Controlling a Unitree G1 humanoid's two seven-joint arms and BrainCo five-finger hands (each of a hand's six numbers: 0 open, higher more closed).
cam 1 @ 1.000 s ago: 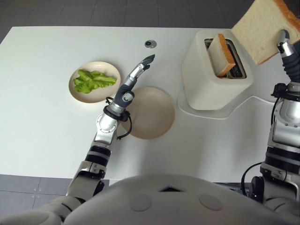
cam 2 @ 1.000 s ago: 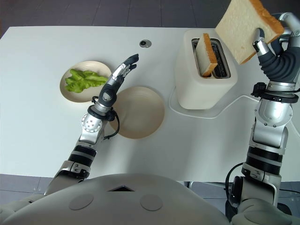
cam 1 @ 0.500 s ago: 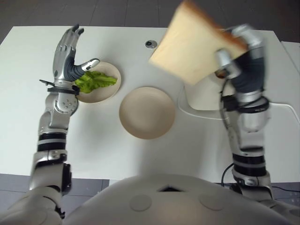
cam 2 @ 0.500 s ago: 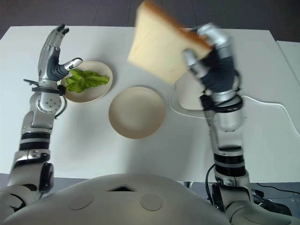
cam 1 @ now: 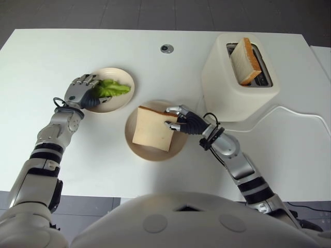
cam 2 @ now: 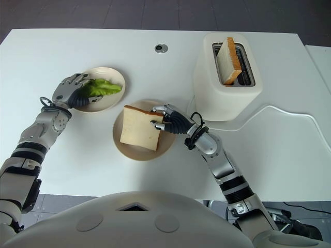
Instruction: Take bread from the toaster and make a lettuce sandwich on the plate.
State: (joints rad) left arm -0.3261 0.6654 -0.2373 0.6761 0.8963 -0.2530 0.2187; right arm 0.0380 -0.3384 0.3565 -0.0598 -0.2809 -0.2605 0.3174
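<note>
Holds bread slice (cam 1: 151, 133) tilted over plate (cam 1: 155, 155) at centre, right hand (cam 1: 187, 122) pinching its 3 o'clock edge. Reaches open left hand (cam 1: 80, 94) to lettuce (cam 1: 113, 88) in dish (cam 1: 122, 100) at 10 o'clock. Leaves second slice (cam 1: 244, 61) upright in toaster (cam 1: 232, 98) at 1 o'clock; needs lettuce layer and top slice yet

A white bench (cam 1: 93, 160) with a smooth, matte top spans nearly the whole width. A small round metal fitting (cam 1: 166, 48) is set into it near the far edge. Beyond lies a floor (cam 1: 129, 13) of dark grey tiles, which also shows below the near edge. A second white surface (cam 2: 320, 54) stands just beside the bench's right end. The light is soft and even.
</note>
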